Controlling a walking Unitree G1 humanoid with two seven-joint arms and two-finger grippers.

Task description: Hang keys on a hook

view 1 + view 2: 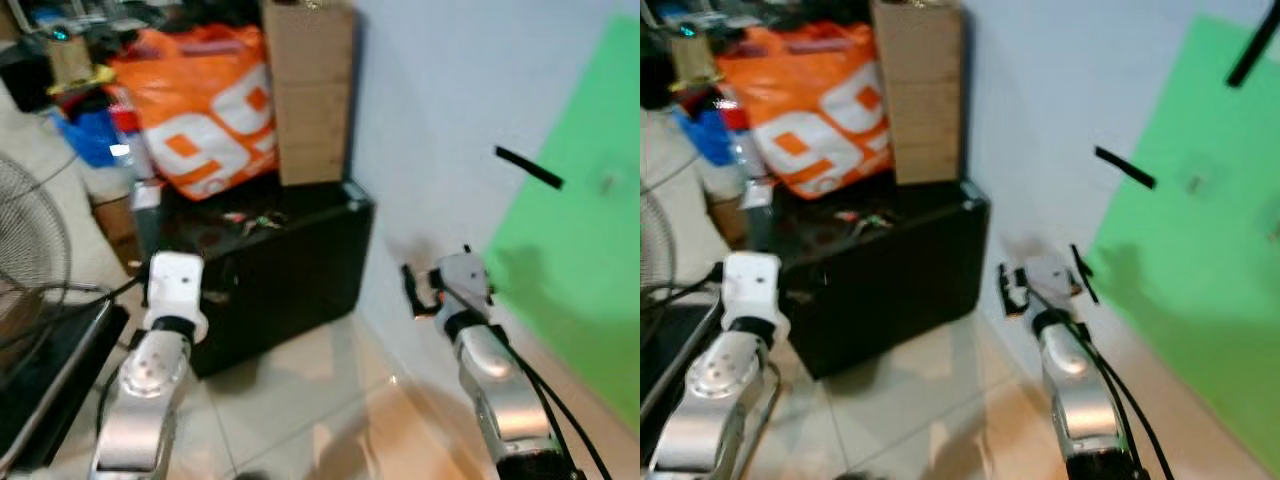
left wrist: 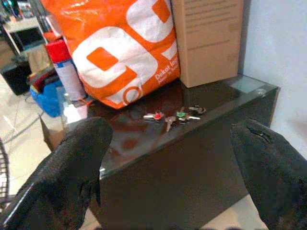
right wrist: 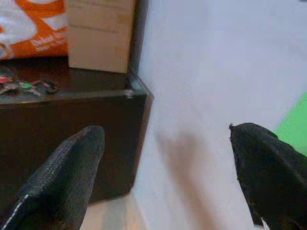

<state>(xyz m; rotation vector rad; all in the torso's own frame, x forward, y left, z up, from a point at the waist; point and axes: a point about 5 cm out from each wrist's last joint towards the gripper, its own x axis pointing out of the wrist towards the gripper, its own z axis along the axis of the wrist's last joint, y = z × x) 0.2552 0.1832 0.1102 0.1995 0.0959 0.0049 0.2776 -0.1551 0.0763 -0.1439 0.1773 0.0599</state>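
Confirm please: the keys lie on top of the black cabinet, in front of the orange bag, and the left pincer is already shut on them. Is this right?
Not quite. The keys do lie on the black cabinet before the orange bag, but the left pincer is open and apart from them, as the left wrist view shows.

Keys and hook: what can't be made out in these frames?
- Keys: sharp in the left wrist view, but in the left eye view a blurred smear on the black cabinet; their number is unclear.
- Hook: the dark bar on the wall is too blurred to identify.
- Left gripper, right gripper: open, finger bases cut off by the frame edge in the wrist views.
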